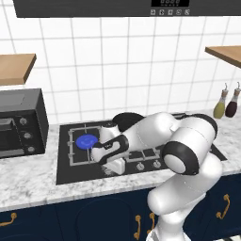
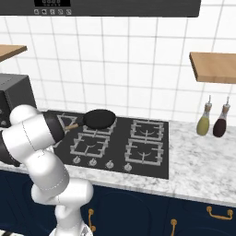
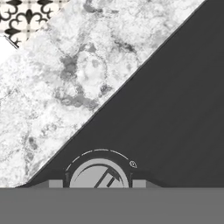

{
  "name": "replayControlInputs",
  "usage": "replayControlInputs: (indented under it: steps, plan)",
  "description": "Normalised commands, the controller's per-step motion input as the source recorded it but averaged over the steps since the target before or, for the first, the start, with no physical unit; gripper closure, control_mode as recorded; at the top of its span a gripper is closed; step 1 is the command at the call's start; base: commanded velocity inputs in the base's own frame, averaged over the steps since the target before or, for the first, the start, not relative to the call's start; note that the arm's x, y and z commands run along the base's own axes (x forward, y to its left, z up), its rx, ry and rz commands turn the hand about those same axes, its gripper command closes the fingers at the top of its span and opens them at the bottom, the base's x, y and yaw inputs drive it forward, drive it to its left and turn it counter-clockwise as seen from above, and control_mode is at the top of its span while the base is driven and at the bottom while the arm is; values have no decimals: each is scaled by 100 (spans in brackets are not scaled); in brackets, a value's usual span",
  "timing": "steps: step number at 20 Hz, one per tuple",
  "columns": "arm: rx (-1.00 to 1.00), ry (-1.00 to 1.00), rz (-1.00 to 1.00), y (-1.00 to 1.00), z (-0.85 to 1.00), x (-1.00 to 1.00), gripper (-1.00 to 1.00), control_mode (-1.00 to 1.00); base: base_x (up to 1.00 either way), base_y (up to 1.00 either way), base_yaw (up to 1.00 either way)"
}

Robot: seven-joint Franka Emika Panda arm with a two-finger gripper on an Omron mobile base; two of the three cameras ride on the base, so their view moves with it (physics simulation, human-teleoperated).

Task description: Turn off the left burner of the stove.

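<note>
The pincer is down low at the front edge of the stove, pointing straight at the glass. In the hand view a silver round knob sits right between the 2 dark finger tips, one pad on each flank of it, jaws drawn in against its sides. So the pincer is clamped on that knob. It is the leftmost knob of the front row, going by the left base view.

Just beyond the pincer, up and slightly left of it, is the left burner: grey wire grate, and its flat blue flame disc glowing on top. Burner lit, then.

Further back behind the wrist, a black frying pan rests on a rear grate, its wooden handle pointing toward the arm. In the right base view 4 more silver knobs line the front strip of the cooktop, to the right of the pincer.

The marble counter runs just beside the knob in the hand view, meeting the black glass along a diagonal edge. Far left of the pincer stands a black microwave oven. Well to its right, 2 bottles stand against the tiled wall, 1 yellow-green, 1 dark.
</note>
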Motion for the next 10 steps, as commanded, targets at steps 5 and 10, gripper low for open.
replayControlInputs:
  steps: [5, 10]
  plan:
    - [0, 0, -14, 0, -7, -17, 100, -100, 0, 0, 0]
    - [0, 0, -19, 0, -15, -7, 100, -100, 0, 0, 0]
